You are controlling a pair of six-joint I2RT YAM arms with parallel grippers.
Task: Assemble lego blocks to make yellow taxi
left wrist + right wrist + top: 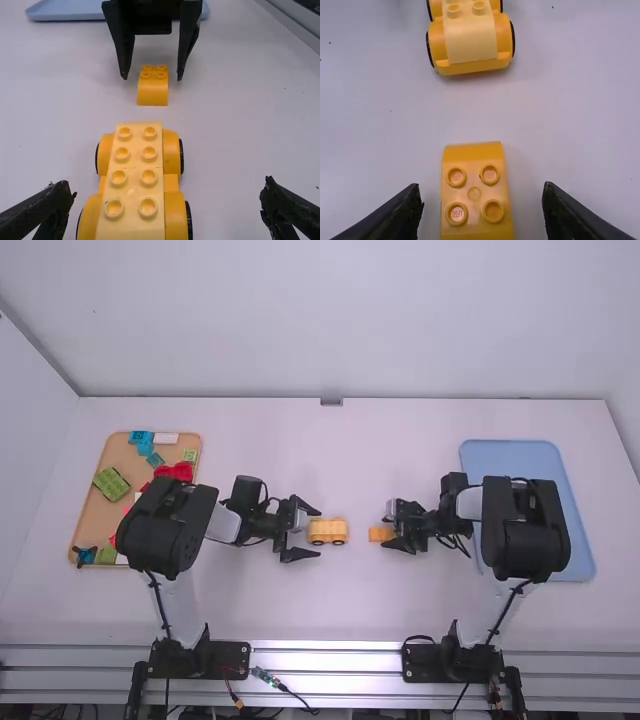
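And it's roof time, I reckon! Both my claws, left [169, 192] and right [482, 192], stand spread, wheeled yellow base [135, 180] and curved yellow block [475, 192] on the surface [345, 460]; next: grip block, lift, press on.

Taxi base [328, 528] set near frame centre, loose brick [380, 534] placed right of it; blocks [111, 483] held in tray [90, 520], far left; second tray [510, 455] placed far right.
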